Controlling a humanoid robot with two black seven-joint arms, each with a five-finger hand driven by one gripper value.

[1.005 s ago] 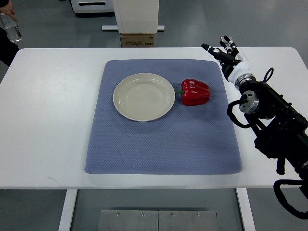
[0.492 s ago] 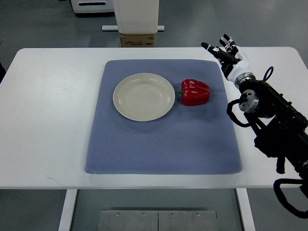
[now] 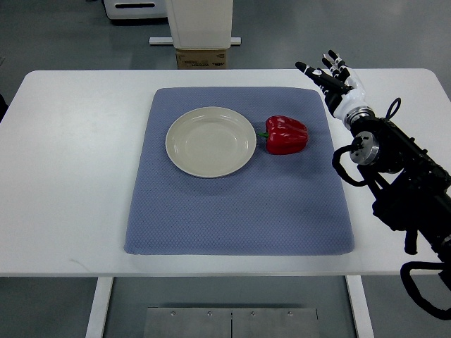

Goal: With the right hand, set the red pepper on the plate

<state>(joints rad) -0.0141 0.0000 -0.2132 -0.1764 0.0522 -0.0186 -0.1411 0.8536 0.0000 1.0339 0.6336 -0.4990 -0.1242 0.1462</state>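
Observation:
A red pepper (image 3: pixel 286 134) with a green stem lies on its side on the blue mat (image 3: pixel 239 204), just right of the cream plate (image 3: pixel 211 141), which has nothing on it. My right hand (image 3: pixel 328 79) hovers over the mat's far right corner, behind and to the right of the pepper, with its fingers spread and nothing in them. Its black arm runs down the right side of the view. The left arm does not show.
The mat lies on a white table (image 3: pixel 70 176). Behind the table stand a cardboard box (image 3: pixel 202 58) and a white pedestal (image 3: pixel 199 21).
A person's hand holding a bottle at the top left corner has left the view. My right hand has barely shifted.

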